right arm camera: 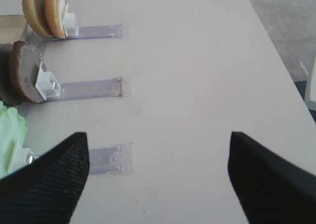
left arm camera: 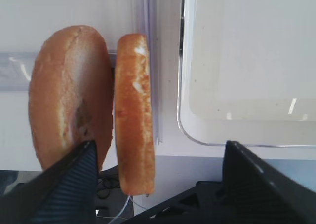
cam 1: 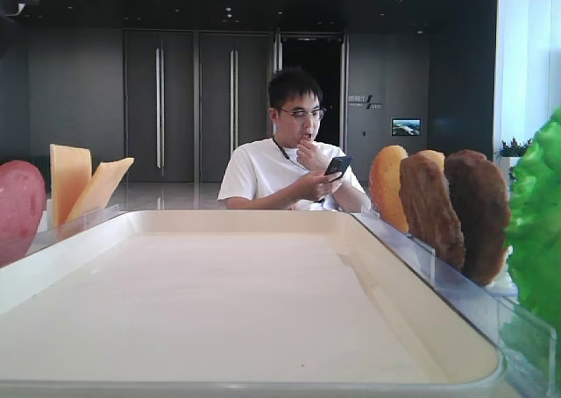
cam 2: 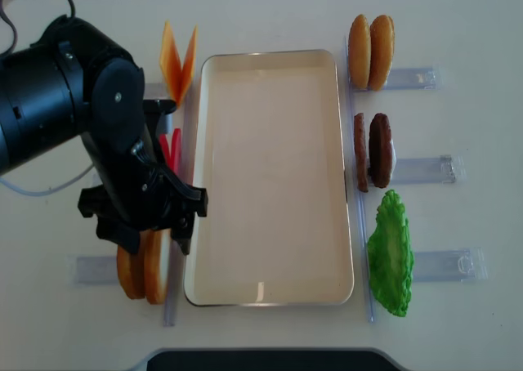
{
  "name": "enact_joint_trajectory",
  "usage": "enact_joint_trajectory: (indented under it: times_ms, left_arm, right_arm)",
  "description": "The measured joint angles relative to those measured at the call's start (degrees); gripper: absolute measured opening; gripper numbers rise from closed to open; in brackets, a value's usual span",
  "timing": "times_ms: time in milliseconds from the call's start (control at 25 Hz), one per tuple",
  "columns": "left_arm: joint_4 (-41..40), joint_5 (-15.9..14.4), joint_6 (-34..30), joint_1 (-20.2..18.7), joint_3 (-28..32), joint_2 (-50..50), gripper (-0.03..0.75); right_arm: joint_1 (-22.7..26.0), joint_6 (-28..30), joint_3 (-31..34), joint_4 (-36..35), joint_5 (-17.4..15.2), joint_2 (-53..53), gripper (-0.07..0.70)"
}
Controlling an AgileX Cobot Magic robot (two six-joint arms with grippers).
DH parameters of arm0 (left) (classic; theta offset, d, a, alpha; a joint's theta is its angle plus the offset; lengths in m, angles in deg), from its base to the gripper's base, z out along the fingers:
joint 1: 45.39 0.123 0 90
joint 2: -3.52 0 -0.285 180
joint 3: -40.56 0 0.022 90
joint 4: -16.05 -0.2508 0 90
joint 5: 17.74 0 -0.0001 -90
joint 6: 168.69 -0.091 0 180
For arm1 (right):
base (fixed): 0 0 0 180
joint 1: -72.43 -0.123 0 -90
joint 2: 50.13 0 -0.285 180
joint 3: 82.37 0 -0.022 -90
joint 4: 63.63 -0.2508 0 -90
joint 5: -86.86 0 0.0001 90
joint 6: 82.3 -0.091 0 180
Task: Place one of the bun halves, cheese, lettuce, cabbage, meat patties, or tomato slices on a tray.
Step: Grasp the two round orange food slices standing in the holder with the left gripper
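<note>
The cream tray (cam 2: 270, 175) lies in the middle of the table with nothing on it. Two bun halves (cam 2: 143, 271) stand on edge in a clear holder left of its near corner. My left gripper (cam 2: 147, 234) hangs open just above them. In the left wrist view the thinner bun half (left arm camera: 134, 110) sits between the black fingers (left arm camera: 69, 184) and the thicker one (left arm camera: 69, 95) is by the left finger. Cheese (cam 2: 178, 60) and tomato slices (cam 2: 172, 150) stand further along that side. My right gripper (right arm camera: 158, 140) is open over bare table, empty.
Right of the tray stand two more bun halves (cam 2: 369, 51), two meat patties (cam 2: 372, 150) and the lettuce (cam 2: 391, 252), each in a clear holder (cam 2: 425, 168). A seated person (cam 1: 294, 152) is behind the table. The table's near edge is close below the left gripper.
</note>
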Motion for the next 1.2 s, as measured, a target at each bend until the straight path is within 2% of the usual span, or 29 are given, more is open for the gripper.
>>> enact_joint_trajectory:
  times_ms: [1200]
  left_arm:
    - [0.6, 0.7, -0.4, 0.0, 0.0, -3.6, 0.597]
  right_arm:
    - [0.0, 0.0, 0.0, 0.0, 0.0, 0.0, 0.577]
